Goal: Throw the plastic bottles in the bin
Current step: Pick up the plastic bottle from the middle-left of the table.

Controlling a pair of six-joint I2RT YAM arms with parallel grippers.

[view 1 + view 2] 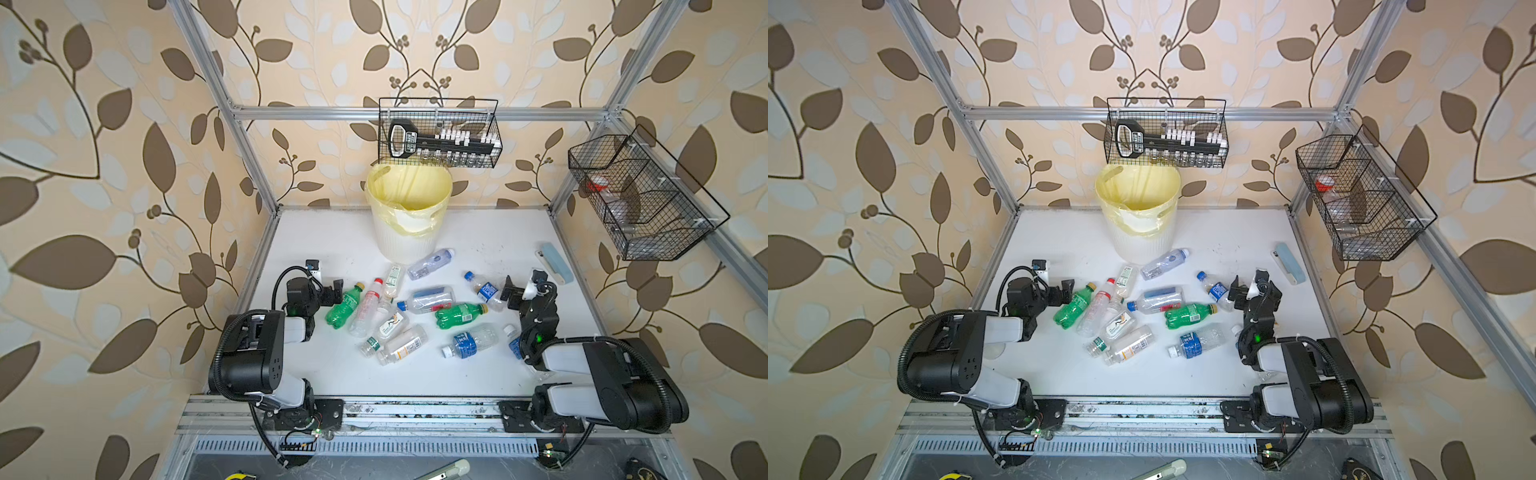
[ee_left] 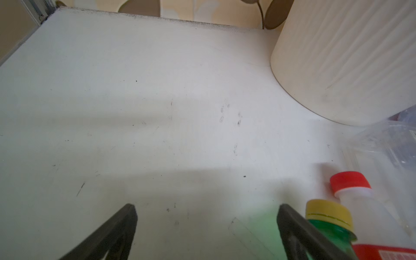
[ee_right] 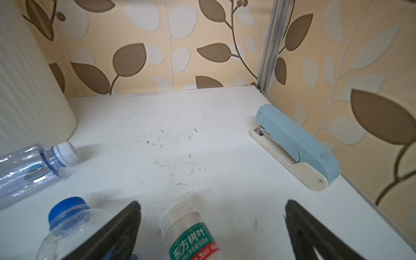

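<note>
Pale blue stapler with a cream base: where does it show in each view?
Both top views: the pale blue stapler with a cream base lies at the white table's right edge.
Left wrist: not in it.
Right wrist: it lies along the wallpapered wall, beyond the right gripper.
Shared landmark: the round cream ribbed plastic bin, in all four.

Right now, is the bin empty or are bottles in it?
Looks empty: in both top views only the yellow liner shows inside the bin; the bottles lie on the table.
</note>
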